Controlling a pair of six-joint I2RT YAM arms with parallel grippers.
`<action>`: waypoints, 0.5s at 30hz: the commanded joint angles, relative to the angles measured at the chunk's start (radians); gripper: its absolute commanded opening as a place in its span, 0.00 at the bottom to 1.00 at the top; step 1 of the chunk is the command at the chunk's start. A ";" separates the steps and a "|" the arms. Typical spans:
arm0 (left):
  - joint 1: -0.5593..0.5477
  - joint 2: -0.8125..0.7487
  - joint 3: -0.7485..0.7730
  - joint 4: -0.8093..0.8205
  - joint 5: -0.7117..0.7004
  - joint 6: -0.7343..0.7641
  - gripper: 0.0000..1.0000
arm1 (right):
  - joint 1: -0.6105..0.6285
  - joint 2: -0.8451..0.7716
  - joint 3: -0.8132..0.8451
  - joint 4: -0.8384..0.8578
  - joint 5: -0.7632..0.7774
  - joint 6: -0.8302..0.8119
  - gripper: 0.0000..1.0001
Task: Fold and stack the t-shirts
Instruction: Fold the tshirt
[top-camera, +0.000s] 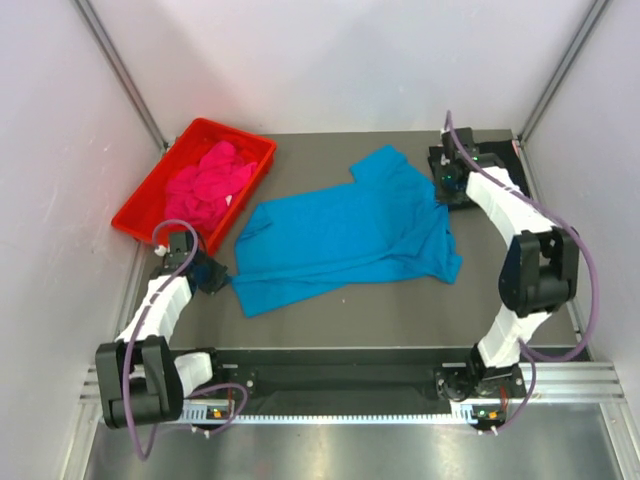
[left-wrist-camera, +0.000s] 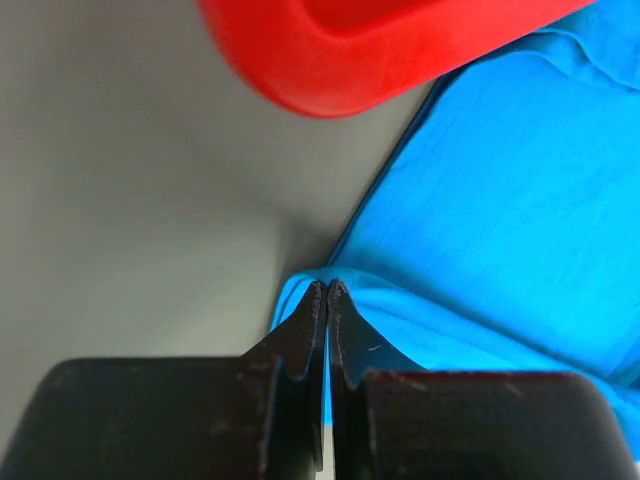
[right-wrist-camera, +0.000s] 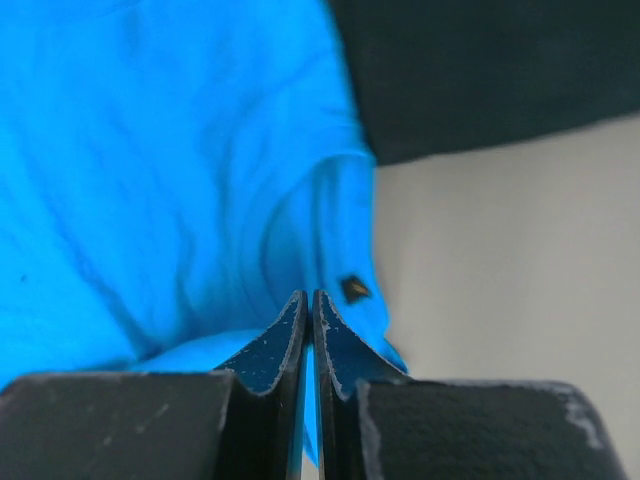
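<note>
The turquoise-blue t-shirt (top-camera: 350, 235) lies spread and wrinkled across the middle of the table. My left gripper (top-camera: 224, 276) is shut and empty just over its near-left edge, and the wrist view shows the cloth (left-wrist-camera: 480, 200) beneath the fingertips (left-wrist-camera: 327, 287). My right gripper (top-camera: 445, 195) is shut above the shirt's far-right edge (right-wrist-camera: 180, 160), with no cloth between the tips (right-wrist-camera: 308, 296). The magenta-pink t-shirt (top-camera: 205, 185) lies bunched in the red tray (top-camera: 140, 215). The black t-shirt (top-camera: 495, 155) lies at the back right, beside the right gripper; it also shows in the right wrist view (right-wrist-camera: 500, 70).
The red tray's corner (left-wrist-camera: 340, 70) is close in front of the left gripper. White walls close in the table on the left, back and right. Bare grey table (top-camera: 400, 310) lies between the shirt and the arm bases.
</note>
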 joint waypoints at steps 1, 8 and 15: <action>-0.025 0.034 0.055 0.059 -0.032 0.035 0.00 | 0.049 0.052 0.074 0.035 -0.064 -0.095 0.03; -0.042 0.067 0.089 0.042 -0.141 0.038 0.00 | 0.048 0.150 0.195 -0.041 0.164 -0.057 0.00; -0.049 0.109 0.114 0.105 -0.034 0.004 0.00 | 0.023 0.109 0.211 -0.106 0.263 0.001 0.00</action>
